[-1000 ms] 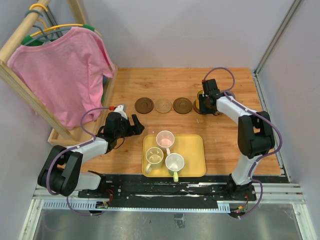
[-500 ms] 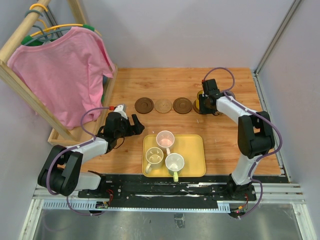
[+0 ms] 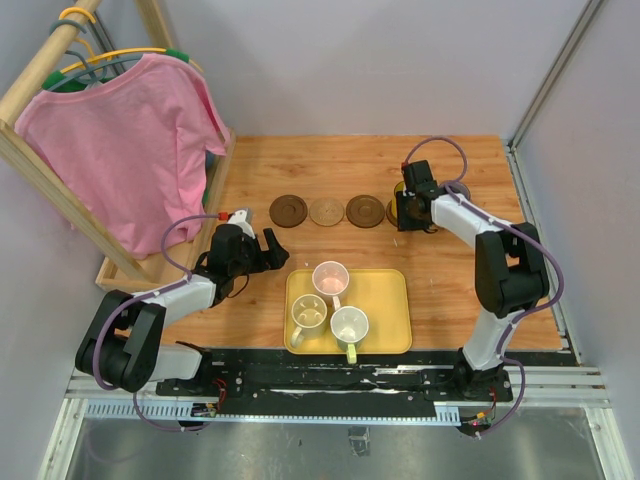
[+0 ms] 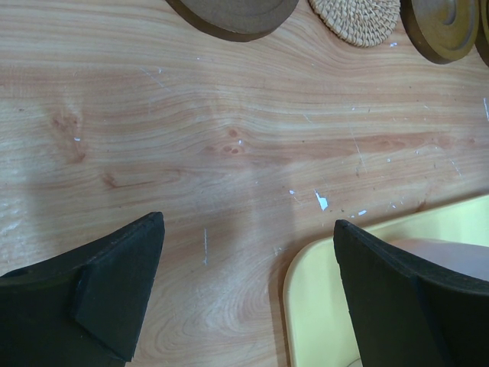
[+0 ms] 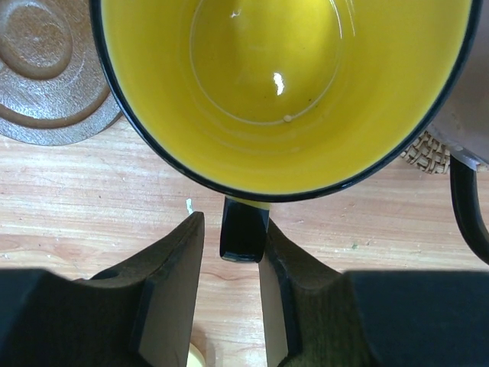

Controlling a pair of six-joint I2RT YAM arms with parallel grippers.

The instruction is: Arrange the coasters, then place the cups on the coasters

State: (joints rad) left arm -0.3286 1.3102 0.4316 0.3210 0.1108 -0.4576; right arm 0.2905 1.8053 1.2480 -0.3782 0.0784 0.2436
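At the near edge a metal rail [image 3: 330, 380] carries both arm bases. Beyond it lies the tabletop [image 3: 450, 290], pale orange wood with flowing grain, small knots, fine scratches and white flecks.

A yellow tray [image 3: 385, 300] sits nearest. In it stand the white-green cup [image 3: 349, 325], the cream cup [image 3: 309, 313] and, farther back, the pink cup [image 3: 330, 277]. Just left of the tray, the left fingers [image 4: 114, 283] are spread wide over bare wood, holding nothing.

Farther in, three coasters lie in a row, near each other but apart: a dark brown coaster [image 3: 288, 210], a woven tan coaster [image 3: 326, 211] and a ringed brown coaster [image 3: 365, 210].

At the row's right end the right fingers [image 5: 164, 290] are part open about the black handle [image 5: 243, 228] of the yellow cup [image 5: 275, 84], which is upright with its mouth open to the wrist camera. Another brown coaster [image 5: 46, 69] shows at its left, partly under the rim; whether the cup rests on it cannot be told. Just right of it stands the grey-purple cup [image 5: 467, 115], with the edge of a woven coaster [image 5: 424, 151] showing beneath it.

On the left a wooden rack [image 3: 40, 70] holds a pink T-shirt [image 3: 125, 150] on a hanger. Plain grey walls [image 3: 350, 60] close the back and sides, and an aluminium post [image 3: 555, 70] runs down the right corner.
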